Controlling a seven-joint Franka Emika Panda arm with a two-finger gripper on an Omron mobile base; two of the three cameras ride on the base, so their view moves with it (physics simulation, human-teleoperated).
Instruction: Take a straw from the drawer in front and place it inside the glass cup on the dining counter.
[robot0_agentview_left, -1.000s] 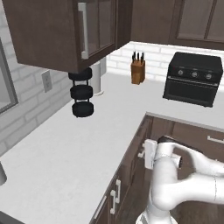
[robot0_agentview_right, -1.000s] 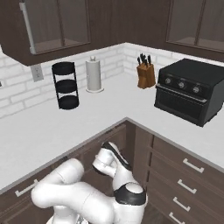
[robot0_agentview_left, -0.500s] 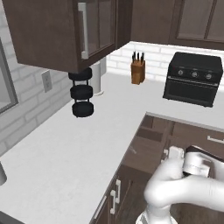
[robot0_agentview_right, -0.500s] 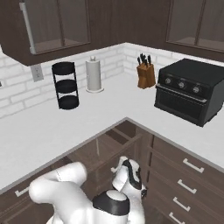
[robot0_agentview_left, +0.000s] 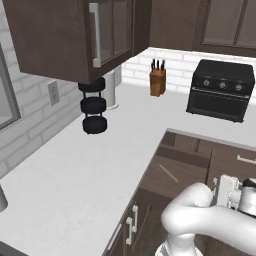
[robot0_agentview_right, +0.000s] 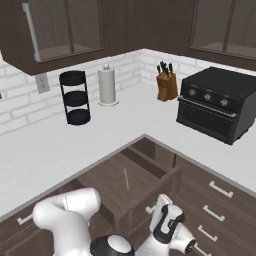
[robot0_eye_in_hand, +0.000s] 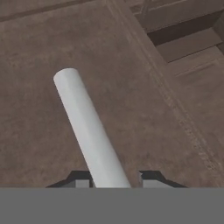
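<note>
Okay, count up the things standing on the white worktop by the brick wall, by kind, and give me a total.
Black three-tier round rack: 1
White paper towel roll: 1
Brown wooden knife block: 1
Black countertop oven: 1
Total: 4

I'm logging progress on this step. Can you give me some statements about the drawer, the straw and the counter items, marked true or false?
1. The drawer stands open. True.
2. The straw lies inside the drawer. True.
3. The gripper holds the straw. False: the silver bar handle runs between the tips of the gripper, and the straw lies in the drawer.
4. The knife block stands on top of the black oven. False: it stands on the counter beside it.
5. The paper towel roll lies on its side. False: it stands upright.
</note>
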